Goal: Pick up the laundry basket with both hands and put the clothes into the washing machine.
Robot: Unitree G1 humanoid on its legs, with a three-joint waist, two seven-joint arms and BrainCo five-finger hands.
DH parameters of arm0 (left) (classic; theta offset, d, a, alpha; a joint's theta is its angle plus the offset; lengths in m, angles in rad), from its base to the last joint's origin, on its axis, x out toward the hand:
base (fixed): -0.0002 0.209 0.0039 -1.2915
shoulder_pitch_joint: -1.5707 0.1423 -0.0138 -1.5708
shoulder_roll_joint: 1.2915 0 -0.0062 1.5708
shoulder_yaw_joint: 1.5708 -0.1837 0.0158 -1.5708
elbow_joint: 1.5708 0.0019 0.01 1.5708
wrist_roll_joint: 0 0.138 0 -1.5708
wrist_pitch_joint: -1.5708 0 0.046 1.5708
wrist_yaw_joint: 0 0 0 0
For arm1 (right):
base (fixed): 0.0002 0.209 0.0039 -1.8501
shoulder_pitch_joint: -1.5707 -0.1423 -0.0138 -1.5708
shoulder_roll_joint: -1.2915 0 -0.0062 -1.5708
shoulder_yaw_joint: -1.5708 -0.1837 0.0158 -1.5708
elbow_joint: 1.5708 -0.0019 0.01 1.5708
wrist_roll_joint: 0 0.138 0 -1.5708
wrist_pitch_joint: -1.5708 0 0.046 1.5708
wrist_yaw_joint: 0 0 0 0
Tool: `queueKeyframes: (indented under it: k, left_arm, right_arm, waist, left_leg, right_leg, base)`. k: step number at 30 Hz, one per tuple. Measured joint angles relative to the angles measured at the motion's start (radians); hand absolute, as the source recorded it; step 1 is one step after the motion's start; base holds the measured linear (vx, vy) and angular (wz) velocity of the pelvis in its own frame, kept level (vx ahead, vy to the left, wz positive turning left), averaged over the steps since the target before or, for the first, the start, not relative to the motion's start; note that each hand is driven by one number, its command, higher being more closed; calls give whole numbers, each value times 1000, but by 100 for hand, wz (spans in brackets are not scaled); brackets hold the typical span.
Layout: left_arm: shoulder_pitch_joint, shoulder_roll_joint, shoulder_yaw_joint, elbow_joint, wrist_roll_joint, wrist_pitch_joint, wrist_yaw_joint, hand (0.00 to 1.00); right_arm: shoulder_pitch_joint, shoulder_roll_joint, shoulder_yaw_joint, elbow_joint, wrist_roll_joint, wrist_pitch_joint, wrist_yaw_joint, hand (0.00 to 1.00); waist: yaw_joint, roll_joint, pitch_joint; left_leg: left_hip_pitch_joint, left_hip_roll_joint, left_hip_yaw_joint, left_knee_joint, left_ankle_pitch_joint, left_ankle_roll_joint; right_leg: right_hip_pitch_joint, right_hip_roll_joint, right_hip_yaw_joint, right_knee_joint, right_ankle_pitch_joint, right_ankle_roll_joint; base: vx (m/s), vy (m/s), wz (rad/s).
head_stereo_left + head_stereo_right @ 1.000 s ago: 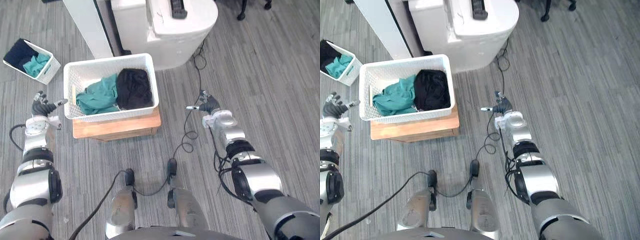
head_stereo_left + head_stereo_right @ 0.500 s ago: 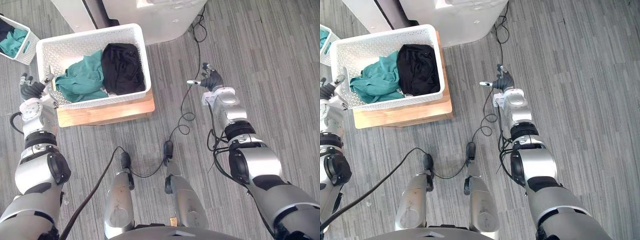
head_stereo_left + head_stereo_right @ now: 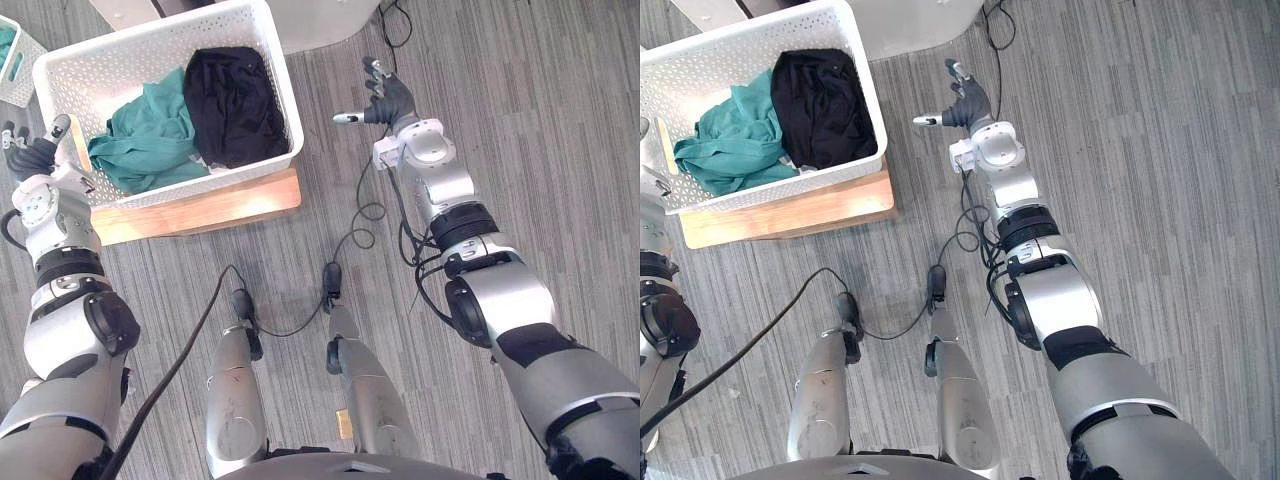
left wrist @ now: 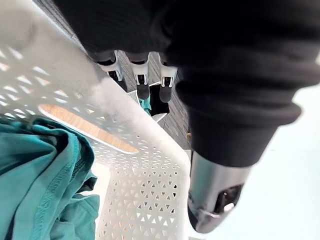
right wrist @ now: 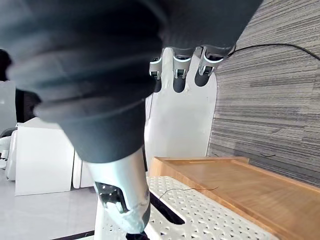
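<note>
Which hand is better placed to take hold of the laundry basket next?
The left hand: it is open, close beside the basket at one end, by the handle slot. The right hand, also open, hangs over the floor, apart from the basket's other end.

The laundry basket [image 3: 284, 112], clothes [image 3: 150, 135] inside, sits on the table [image 3: 200, 210], just beside the left hand [image 3: 33, 160] and left of the right hand [image 3: 386, 100].

Left hand [image 3: 32, 162] and right hand [image 3: 390, 100] reach forward, fingers [image 5: 181, 65] straight.
</note>
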Motion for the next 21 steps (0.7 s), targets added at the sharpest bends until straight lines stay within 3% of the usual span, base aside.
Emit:
queueKeyframes:
  k: [9,21]
  left_arm:
    - [0,-17,-13,1,-9,4,1,0]
    - [16,-85,-33,6,-72,9,0,0]
  right_arm:
    - [-41,59,99,3,-2,0,0,0]
    - [-33,104,112,16,-21,1,-20,0]
  waist:
    - [-3,0,0]
    - [4,-1,-1]
  left_leg:
    - [-58,9,10,-2,28,-17]
    - [-77,16,12,-8,36,-19]
  right_leg:
    - [-64,11,-10,-1,-4,4]
    - [-78,13,-24,-1,-5,5]
  base:
    - [6,-61,-2]
    - [4,-24,3]
